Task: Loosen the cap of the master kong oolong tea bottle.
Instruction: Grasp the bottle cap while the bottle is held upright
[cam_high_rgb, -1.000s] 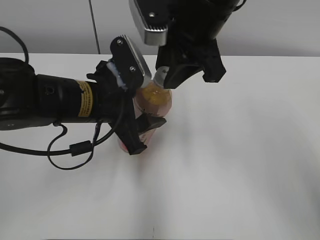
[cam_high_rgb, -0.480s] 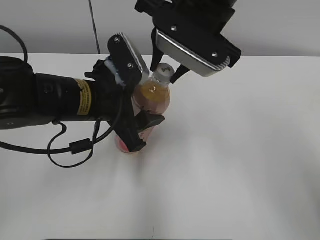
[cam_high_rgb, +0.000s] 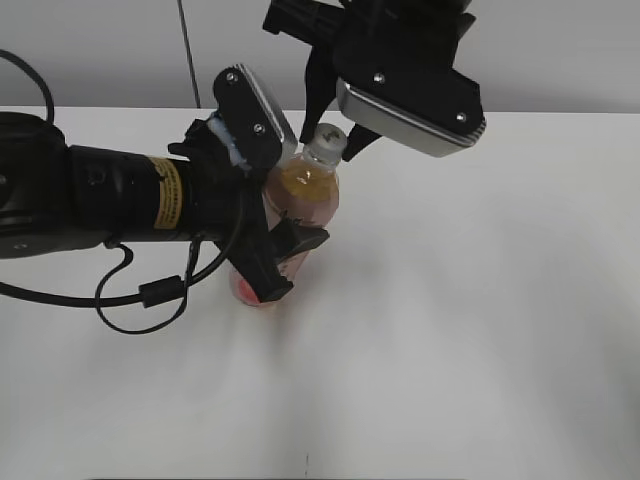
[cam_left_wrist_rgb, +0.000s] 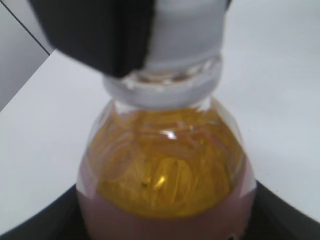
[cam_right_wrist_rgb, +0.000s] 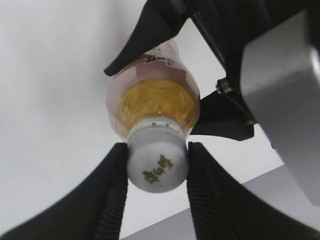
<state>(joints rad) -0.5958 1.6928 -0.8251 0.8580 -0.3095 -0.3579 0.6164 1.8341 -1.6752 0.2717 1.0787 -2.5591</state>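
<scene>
The left gripper (cam_high_rgb: 285, 255) hid most of the bottle's (cam_high_rgb: 300, 195) label; the cap (cam_left_wrist_rgb: 187, 35) was blurred, cut off at top.

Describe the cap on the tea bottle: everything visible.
The cap is small, round, whitish plastic, with gold-brown characters printed on top. It sits on the neck of the bottle, above a clear collar ring. The right claw grips it, one ribbed black finger pressed against each side. How tightly it is screwed on cannot be told.

A lab-like test bench: bare white table (cam_high_rgb: 480, 330) against a plain grey wall (cam_high_rgb: 90, 50).
</scene>
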